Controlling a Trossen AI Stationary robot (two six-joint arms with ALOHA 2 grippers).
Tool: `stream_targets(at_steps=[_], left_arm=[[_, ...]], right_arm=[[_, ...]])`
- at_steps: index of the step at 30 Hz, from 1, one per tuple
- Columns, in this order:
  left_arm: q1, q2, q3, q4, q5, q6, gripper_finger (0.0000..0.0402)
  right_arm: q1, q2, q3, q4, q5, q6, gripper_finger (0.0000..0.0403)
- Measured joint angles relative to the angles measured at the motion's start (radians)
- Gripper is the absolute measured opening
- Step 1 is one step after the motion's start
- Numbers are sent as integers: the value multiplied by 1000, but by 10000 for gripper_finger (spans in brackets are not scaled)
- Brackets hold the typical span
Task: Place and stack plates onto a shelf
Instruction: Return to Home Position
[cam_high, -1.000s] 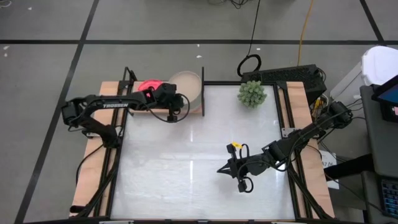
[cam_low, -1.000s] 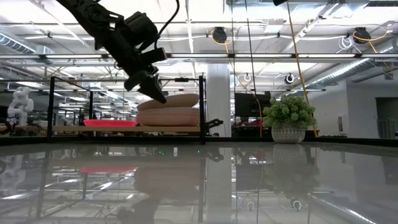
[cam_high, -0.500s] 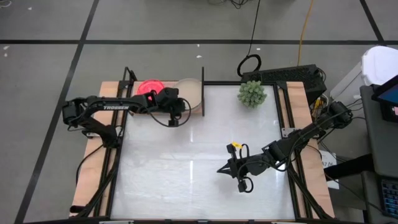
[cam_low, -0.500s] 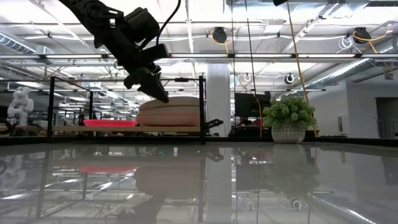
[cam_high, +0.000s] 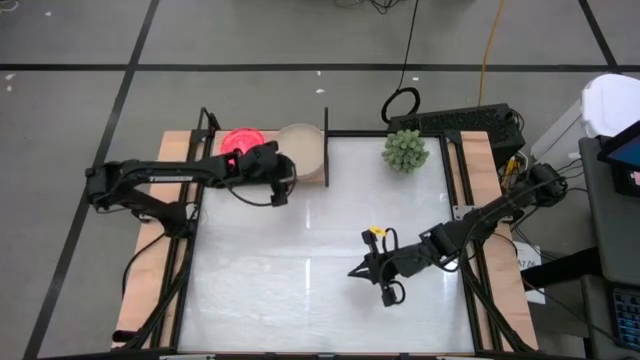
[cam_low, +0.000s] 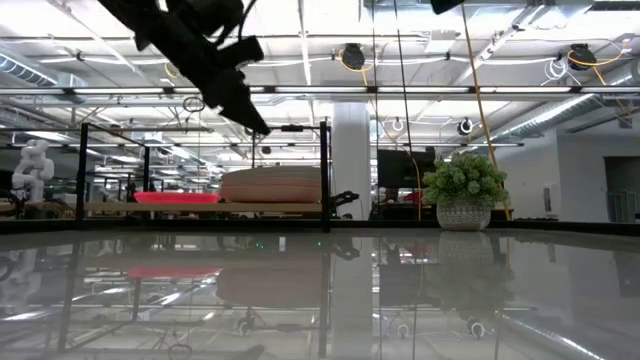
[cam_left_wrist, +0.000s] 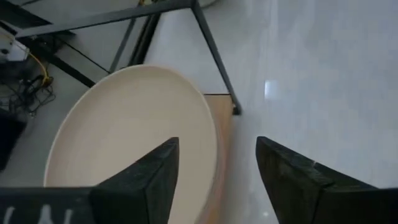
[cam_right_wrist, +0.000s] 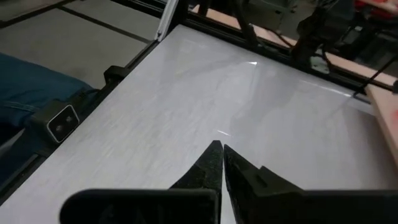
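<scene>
A stack of large pale beige plates (cam_high: 301, 149) lies level on the light wooden shelf (cam_high: 262, 183) at the table's far left; it also shows in the low view (cam_low: 272, 185). Small neon pink plates (cam_high: 239, 139) lie on the shelf to its left and show in the low view (cam_low: 175, 198). My left gripper (cam_left_wrist: 214, 168) is open and empty, above the stack's near edge (cam_low: 248, 118). The top plate (cam_left_wrist: 130, 130) shows past its fingers. My right gripper (cam_high: 355, 271) is shut and empty over the table's middle right (cam_right_wrist: 217, 155).
A spiky green plant (cam_high: 405, 150) in a pot stands at the table's far edge, right of the shelf. Thin black uprights (cam_left_wrist: 214, 56) stand at the shelf's right end. The white tabletop (cam_high: 300, 260) stretches between the two arms.
The top beige plate was tilted with my left gripper at its rim. It now lies level on the stack. My left gripper has come off it and risen well above the stack, drawing back a little toward the table's near edge.
</scene>
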Motion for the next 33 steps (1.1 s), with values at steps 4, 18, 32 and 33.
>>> stream_targets(at_steps=[4,18,32,33], left_arm=[[-40,-79,0,-47,25,-86,224],[-421,-460,-270,141,-40,-359,113],[-595,-699,-580,278,-183,-327,68],[-596,-713,-598,293,-168,-320,65]], right_arm=[[-44,0,0,17,-65,-26,0],[-101,-201,-193,102,-95,-93,0],[-147,-491,-601,352,-124,-80,0],[-153,-508,-620,355,-123,-82,0]])
